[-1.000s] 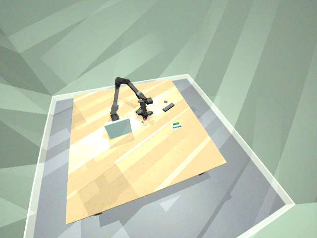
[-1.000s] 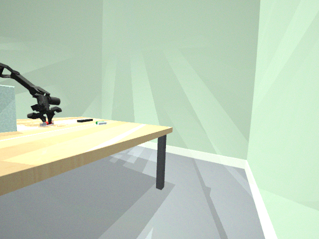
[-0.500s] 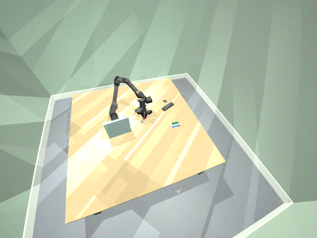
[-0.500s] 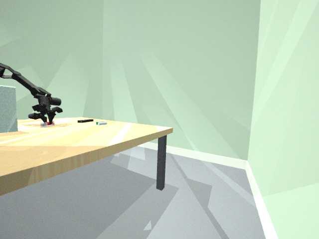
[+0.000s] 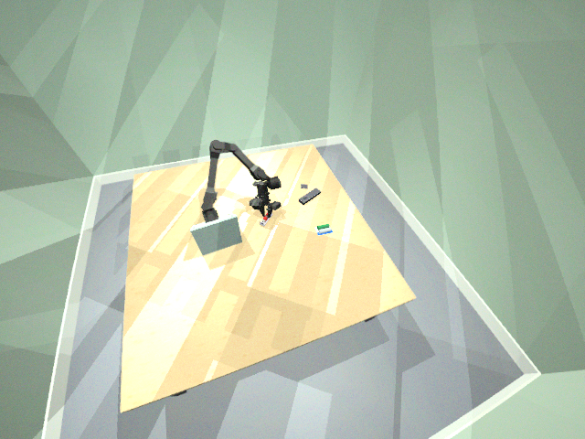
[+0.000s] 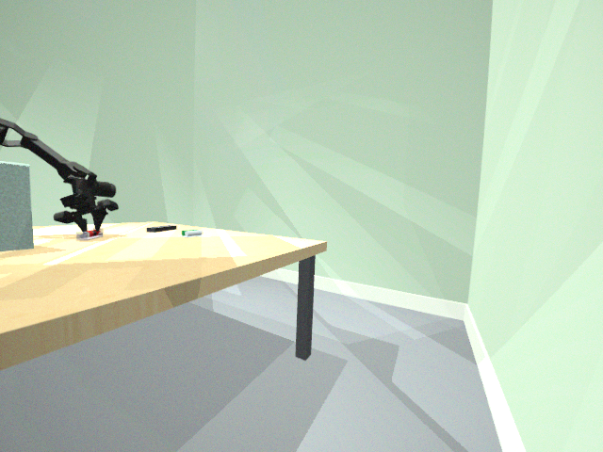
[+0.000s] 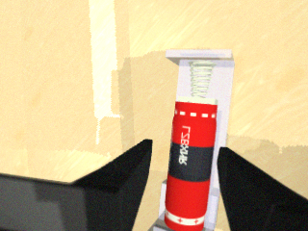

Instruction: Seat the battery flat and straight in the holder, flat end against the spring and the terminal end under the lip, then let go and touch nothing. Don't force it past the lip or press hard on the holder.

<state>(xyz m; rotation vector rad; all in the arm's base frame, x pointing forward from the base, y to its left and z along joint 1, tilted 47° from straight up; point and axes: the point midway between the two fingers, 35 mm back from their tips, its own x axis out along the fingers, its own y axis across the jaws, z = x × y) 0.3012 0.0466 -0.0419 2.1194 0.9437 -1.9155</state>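
The red battery (image 5: 265, 219) (image 6: 91, 234) (image 7: 192, 132) with a dark band lies lengthwise over the pale holder (image 6: 81, 236) (image 7: 223, 91). Its flat white end faces the spring (image 7: 201, 79), close against it in the wrist view. Its plus-marked end is at the bottom edge of the wrist view; the terminal and its fit under the lip cannot be made out. Whether the battery lies fully flat is unclear. My gripper (image 5: 267, 216) (image 6: 90, 230) (image 7: 185, 150) is open around the battery, with a gap at the left finger and the right finger very close to its side.
A grey-green box (image 5: 217, 236) (image 6: 14, 209) stands near the arm's base. A dark remote-like bar (image 5: 309, 196) (image 6: 161, 228) and a small grey piece (image 5: 303, 186) lie beyond the gripper. A green cylinder (image 5: 323, 227) lies beside white and blue items to the right.
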